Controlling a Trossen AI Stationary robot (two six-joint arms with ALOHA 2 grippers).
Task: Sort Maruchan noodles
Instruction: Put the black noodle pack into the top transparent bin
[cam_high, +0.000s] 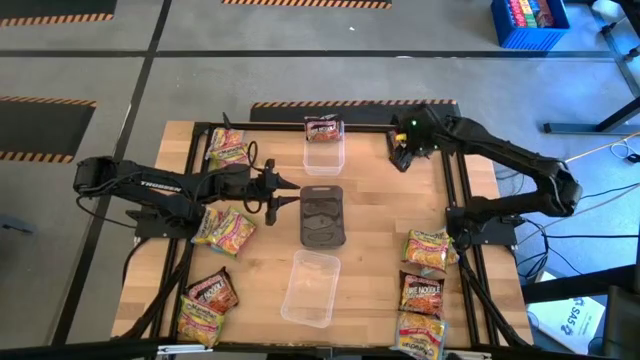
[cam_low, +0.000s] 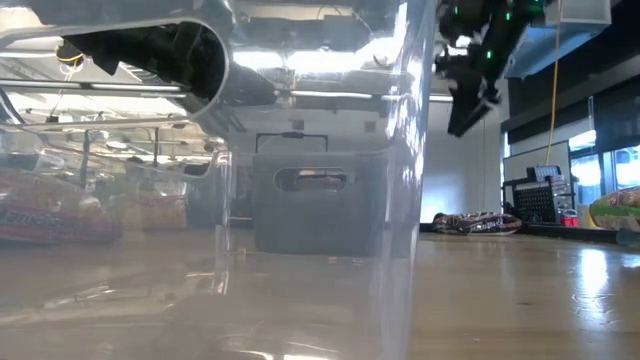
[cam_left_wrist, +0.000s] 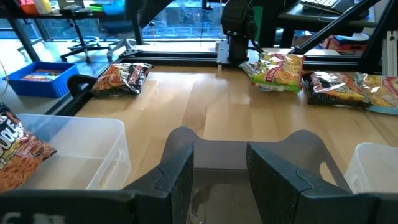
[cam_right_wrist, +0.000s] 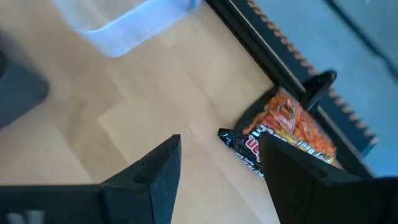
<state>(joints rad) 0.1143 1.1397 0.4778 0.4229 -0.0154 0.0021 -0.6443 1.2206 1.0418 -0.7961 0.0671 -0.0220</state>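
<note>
Wooden slatted desk, black-framed: crinkly flat noodle packets grouped along both sides, presumably awaiting sorting; one dark packet in far clear tray. Left gripper, fingers apart, empty, beside grey bin. Right gripper, apart, above dark corner packet.

About ten noodle packets, two clear trays, one bin.

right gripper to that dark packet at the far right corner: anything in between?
Nothing visible. The right gripper hangs open above bare wood, with the dark noodle packet just beyond its fingers, by the table's black frame rail; the clear tray sits off to the side.
</note>
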